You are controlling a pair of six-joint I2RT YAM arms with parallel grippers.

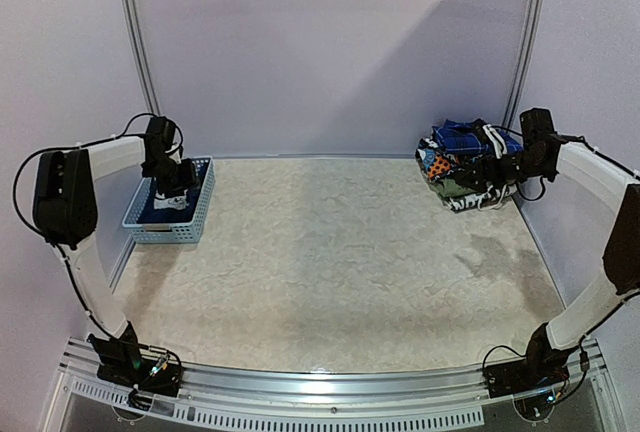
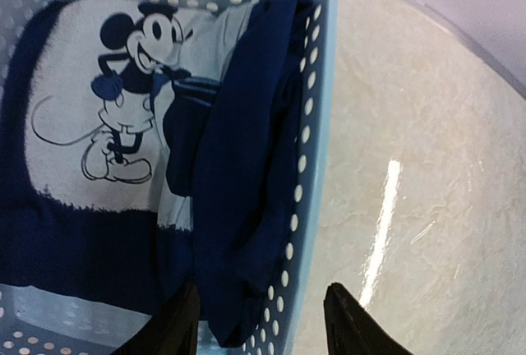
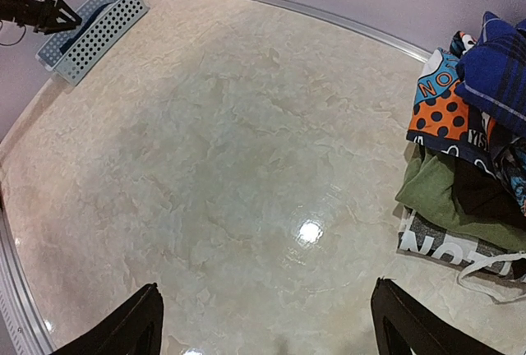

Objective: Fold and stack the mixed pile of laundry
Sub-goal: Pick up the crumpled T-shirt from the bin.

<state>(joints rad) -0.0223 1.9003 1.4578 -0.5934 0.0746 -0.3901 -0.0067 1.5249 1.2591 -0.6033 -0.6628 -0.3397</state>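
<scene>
My left gripper [image 2: 263, 310] hovers, jaws apart, over the light-blue basket's [image 2: 320, 84] navy Mickey T-shirt [image 2: 82, 244]; my right gripper [image 3: 265, 293] gapes beside the laundry pile [image 3: 460, 125].

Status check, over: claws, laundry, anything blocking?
Left claw open over navy T-shirt in basket. Right claw open, empty, beside laundry pile, plaid shirt on top. Nothing blocking.
</scene>
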